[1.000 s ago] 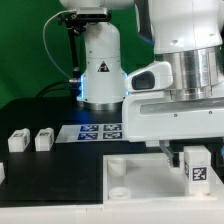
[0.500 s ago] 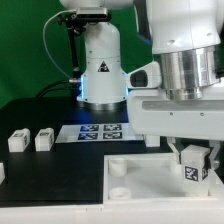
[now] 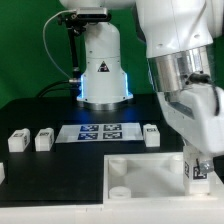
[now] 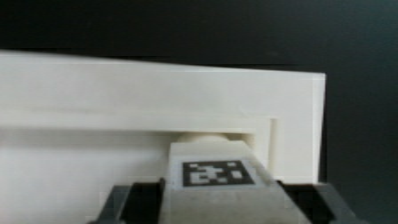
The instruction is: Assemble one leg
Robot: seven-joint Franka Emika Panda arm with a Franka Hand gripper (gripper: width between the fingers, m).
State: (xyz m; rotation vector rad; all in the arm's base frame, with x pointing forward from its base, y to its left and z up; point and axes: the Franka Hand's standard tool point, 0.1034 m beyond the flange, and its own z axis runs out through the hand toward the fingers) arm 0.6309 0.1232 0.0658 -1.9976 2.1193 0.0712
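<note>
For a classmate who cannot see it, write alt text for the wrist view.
The gripper holds the leg, a small white block with a black-and-white tag on its face, between two dark fingers. The leg's far end meets a rounded socket in the edge of the large white plate. Black table shows beside the plate.

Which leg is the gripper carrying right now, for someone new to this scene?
Start at the large white plate at the front of the black table. At its edge on the exterior view's right, the gripper clamps the leg, a small white block with a black-and-white tag. Unlike the loose blocks on the table, it is held over the plate.
</note>
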